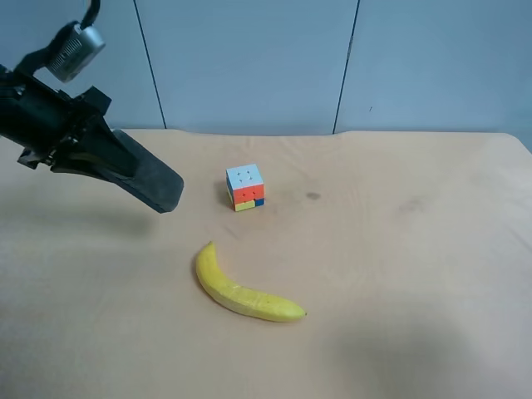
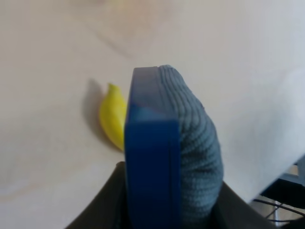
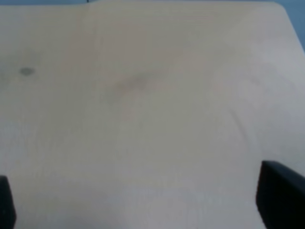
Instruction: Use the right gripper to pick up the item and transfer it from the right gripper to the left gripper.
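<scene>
The item (image 1: 155,184), a dark grey block with a ribbed fuzzy face and a blue back (image 2: 190,157), hangs in the air above the table. My left gripper (image 1: 93,151) is shut on one end of it, on the arm at the exterior high view's left. In the left wrist view the item sticks out from between the dark fingers (image 2: 102,210), with the table far below. My right gripper (image 3: 143,202) shows only in the right wrist view. Its two black fingertips (image 3: 281,195) stand wide apart, open over bare table with nothing between them.
A yellow banana (image 1: 245,293) lies on the tan table (image 1: 399,249) toward the front, and is also seen below the held block as the banana (image 2: 112,119). A multicoloured puzzle cube (image 1: 245,187) stands behind the banana. A blue-grey wall runs along the back.
</scene>
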